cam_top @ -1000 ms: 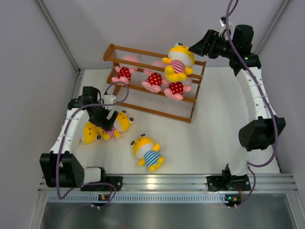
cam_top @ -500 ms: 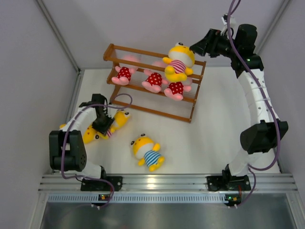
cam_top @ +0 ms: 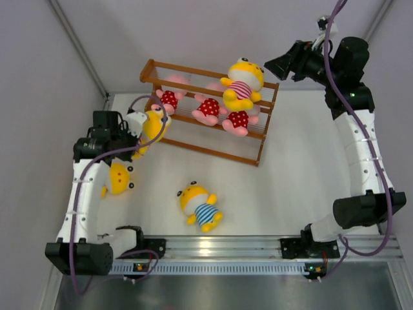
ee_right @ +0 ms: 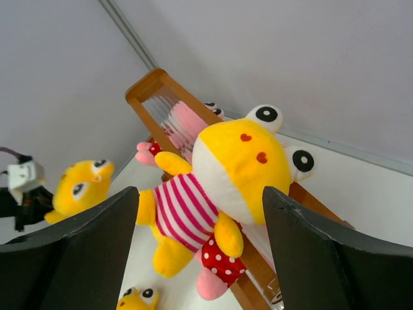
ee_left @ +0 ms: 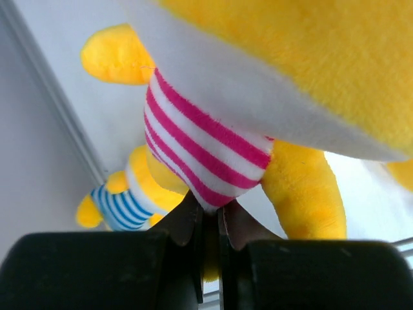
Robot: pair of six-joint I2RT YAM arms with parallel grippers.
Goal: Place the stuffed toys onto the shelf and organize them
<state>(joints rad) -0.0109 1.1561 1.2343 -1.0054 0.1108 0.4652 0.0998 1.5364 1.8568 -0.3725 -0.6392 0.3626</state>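
— What couldn't you make out from above?
— How the left gripper [ee_left: 210, 218] stood. The wrist and the held toy [cam_top: 152, 123] covered its fingers. The left wrist camera showed it closed tight on the hem of that toy's pink-striped shirt. The toy hung above the counter [cam_top: 290, 168] near its left edge, just beside the left end of the shelf [cam_top: 193, 70].
— And the right gripper [ee_right: 200, 194]?
— Spread wide and holding nothing, up by the far right corner. Its camera framed the perched toy [ee_right: 226, 171] on the top tier.
— The rest?
— Three pink toys [cam_top: 208, 108] lay on the tiers below. A yellow toy [cam_top: 117, 179] at the left edge was half under the arm. Only the left wrist view showed a blue-striped shirt on a toy there. Another blue-striped toy [cam_top: 201, 208] lay by the near edge. The counter was white, the walls [cam_top: 51, 97] pale grey.
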